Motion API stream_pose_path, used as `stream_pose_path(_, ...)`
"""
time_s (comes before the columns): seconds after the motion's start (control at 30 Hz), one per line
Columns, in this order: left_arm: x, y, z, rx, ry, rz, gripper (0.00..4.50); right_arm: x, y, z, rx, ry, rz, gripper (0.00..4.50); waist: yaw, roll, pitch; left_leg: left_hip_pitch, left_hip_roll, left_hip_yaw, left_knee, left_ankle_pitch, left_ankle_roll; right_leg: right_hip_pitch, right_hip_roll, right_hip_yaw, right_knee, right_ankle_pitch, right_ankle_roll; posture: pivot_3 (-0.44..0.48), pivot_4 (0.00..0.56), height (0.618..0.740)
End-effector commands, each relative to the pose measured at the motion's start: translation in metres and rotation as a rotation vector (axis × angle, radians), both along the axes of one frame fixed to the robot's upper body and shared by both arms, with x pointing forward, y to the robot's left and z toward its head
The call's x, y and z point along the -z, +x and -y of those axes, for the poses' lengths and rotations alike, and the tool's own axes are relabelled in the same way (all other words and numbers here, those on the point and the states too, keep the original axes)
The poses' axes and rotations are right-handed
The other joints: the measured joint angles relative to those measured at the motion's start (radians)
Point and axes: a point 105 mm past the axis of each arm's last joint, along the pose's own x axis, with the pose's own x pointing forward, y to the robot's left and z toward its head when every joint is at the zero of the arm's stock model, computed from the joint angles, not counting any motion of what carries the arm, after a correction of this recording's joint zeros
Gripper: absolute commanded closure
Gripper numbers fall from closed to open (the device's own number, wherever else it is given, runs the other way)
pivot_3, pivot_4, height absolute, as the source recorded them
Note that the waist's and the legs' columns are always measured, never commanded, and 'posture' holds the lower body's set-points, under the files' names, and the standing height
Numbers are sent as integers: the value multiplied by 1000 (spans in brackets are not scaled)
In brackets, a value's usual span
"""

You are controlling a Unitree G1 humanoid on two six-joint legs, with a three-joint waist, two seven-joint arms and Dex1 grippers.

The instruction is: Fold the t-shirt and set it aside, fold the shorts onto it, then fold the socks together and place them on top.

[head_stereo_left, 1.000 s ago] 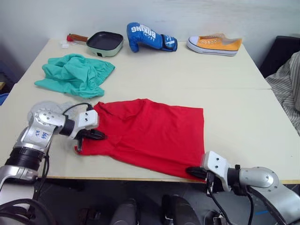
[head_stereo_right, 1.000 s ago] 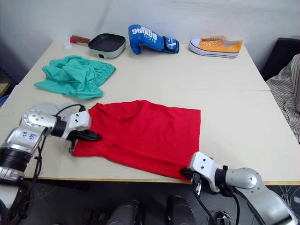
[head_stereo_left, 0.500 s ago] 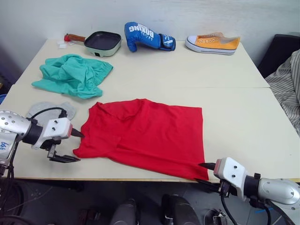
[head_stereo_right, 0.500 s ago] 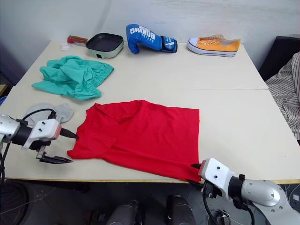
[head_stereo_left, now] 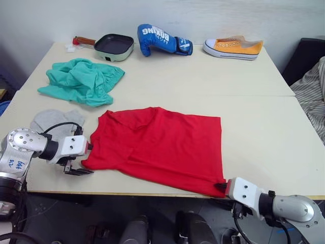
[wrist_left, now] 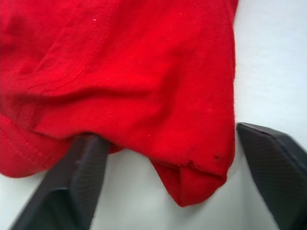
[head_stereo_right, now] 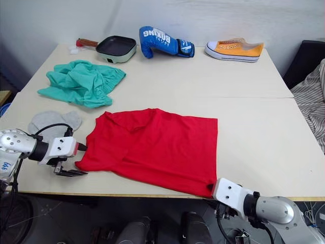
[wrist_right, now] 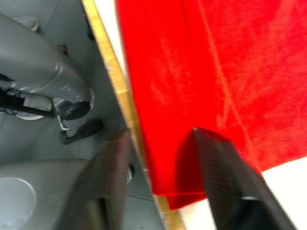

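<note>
Currently the t-shirt (head_stereo_left: 160, 151) lies flat near the counter's (head_stereo_left: 264, 127) front edge, first fold in hand, with the left tool (wrist_left: 172, 182) spread around its near-left corner and the right tool (wrist_right: 160, 184) spread astride its near-right hem; next, both must close.

The two eye views look forward and down from the head over the whole tabletop (head_stereo_left: 254, 127), from its near edge to the far wall; they share almost the same scene, the right eye's picture set slightly to one side of the left's; both take in the t-shirt (head_stereo_left: 162, 147) in the near middle, the left gripper (head_stereo_left: 84, 158) low on the left and the right gripper (head_stereo_left: 223, 186) low on the right; the left wrist view looks along its jaws, very close on the shirt's near-left corner (wrist_left: 192, 184); the right wrist view looks along its jaws, close on the shirt's hem (wrist_right: 201, 96) at the tabletop's near edge.
</note>
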Motion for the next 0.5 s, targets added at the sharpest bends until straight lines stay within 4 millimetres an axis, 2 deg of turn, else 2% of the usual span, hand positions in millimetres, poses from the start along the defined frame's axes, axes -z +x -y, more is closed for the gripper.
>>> stream_pose_path(0.03, 4, 3, -4, -25, 15, 7, 1566, -1, -2, 1, -25, -12, 8, 3851, -1, 0, 0, 0, 0, 0, 0, 0, 0, 0, 0, 0, 0, 0, 0, 0, 150, 740)
stream_pose_path(0.1, 4, 2, -3, -20, 3, -5, 2243, -2, -3, 3, -36, -11, 7, 4500, -2, 0, 0, 1, 0, 0, 0, 0, 0, 0, 0, 0, 1, 0, 0, 0, 150, 740)
stream_pose_path(0.2, 5, -5, -1, -5, -13, -51, 3155, -6, -1, 8, -53, -15, 13, 4500, -4, 0, 0, 1, 0, 0, 0, 0, 0, 0, 0, 0, 1, 0, 0, 0, 150, 740)
stream_pose_path(0.33, 10, -35, 2, 39, -1, -200, 4407, -10, 3, 23, -107, -68, 19, 4500, -15, 1, 0, 1, 0, 0, 0, 1, -2, 0, 0, 1, 0, 0, 0, 0, 150, 740)
stream_pose_path(0.4, 13, -46, 3, 52, 13, -240, 4463, -10, 5, 34, -131, -110, 24, 4500, -20, 1, 0, 1, 0, 0, -1, 0, -2, 0, 0, 1, -1, 0, 0, 0, 150, 740)
stream_pose_path(0.5, 16, -51, 7, 50, 30, -223, 4463, -10, 9, 47, -147, -160, 39, 4500, -24, 1, 0, 1, 0, 0, -1, 0, -2, 0, 0, 1, -1, 0, 0, 0, 150, 740)
